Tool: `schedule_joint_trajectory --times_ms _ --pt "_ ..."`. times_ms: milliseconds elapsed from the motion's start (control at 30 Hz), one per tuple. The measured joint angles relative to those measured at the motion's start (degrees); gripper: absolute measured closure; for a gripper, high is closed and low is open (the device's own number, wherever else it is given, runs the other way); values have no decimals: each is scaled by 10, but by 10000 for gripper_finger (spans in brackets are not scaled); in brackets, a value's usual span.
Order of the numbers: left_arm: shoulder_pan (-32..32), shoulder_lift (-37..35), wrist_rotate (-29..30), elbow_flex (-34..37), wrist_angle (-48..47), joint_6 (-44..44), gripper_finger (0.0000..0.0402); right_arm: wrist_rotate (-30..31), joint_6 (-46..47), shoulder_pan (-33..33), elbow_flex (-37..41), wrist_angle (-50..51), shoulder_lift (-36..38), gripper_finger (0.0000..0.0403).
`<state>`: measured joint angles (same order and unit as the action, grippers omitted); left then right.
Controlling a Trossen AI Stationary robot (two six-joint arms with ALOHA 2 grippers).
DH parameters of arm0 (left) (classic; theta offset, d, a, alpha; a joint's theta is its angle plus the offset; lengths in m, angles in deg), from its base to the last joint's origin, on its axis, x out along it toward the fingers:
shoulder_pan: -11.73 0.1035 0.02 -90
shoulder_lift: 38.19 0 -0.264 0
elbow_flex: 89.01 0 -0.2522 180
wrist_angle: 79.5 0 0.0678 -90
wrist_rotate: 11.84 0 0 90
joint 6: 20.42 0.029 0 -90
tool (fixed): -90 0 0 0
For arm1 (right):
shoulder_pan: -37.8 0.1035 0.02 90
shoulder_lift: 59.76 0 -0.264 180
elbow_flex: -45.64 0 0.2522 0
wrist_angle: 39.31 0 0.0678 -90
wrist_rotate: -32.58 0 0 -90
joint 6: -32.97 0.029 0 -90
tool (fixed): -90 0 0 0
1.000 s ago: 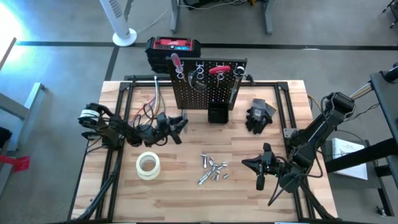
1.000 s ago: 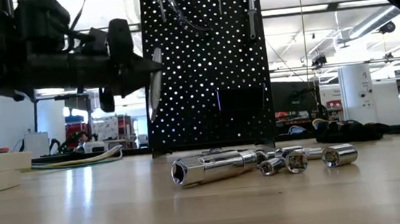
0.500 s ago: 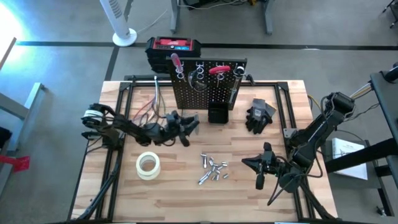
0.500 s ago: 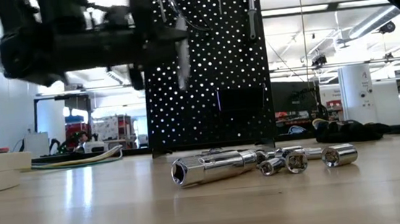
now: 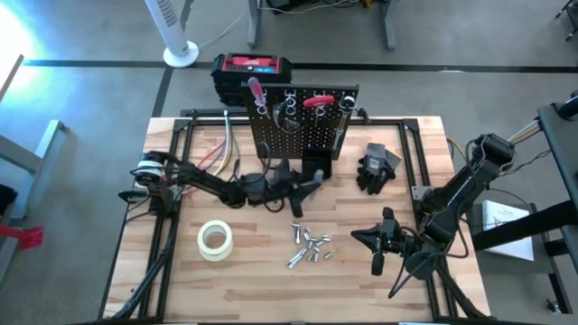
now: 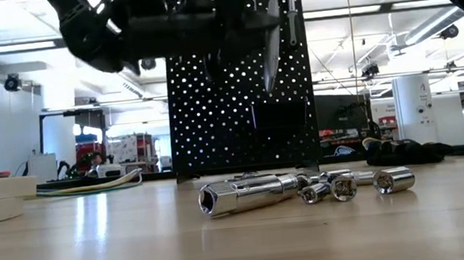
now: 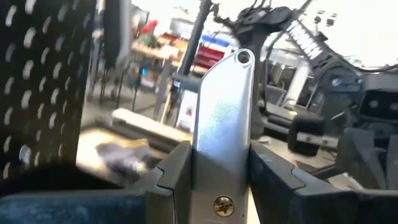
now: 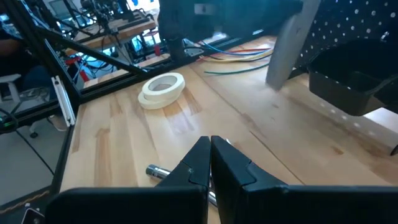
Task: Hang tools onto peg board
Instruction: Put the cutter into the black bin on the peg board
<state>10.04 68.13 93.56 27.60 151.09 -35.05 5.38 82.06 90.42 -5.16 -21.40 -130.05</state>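
1. On the light wood table, sockets lie loose near centre, tape roll at 8 o'clock, black gloves at 2
2. Peg board stands at 12, a red-handled tool already hanging on it
3. Left gripper hovers right in front of the board, pinching a flat grey metal tool
4. Right gripper sits at 4 o'clock, fingers pressed together, nothing in them
5. Grey floor all round, white fan behind; workshop benches beyond

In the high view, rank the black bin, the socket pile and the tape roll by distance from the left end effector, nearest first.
From the left end effector:
1. Black bin, right beside it, at the peg board's foot.
2. Socket pile, mid-table, toward the front.
3. Tape roll, front left, farthest.
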Motion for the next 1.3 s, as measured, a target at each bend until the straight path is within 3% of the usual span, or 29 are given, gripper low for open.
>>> schedule_joint_trajectory --times_ms 233,533,800,967,1300 --pt "1 -4 -9 -33 0 205 287 -1 0 0 1 3 0 401" --pt "31 3 -131 -26 7 403 288 -2 4 0 2 3 0 401" --pt "84 52 -182 -29 21 412 287 -2 4 0 2 0 0 401" --pt "109 72 -250 -31 26 444 287 -2 -5 -1 2 3 0 401" --pt "130 74 -255 -31 -7 457 287 2 -28 -5 2 3 1 401"
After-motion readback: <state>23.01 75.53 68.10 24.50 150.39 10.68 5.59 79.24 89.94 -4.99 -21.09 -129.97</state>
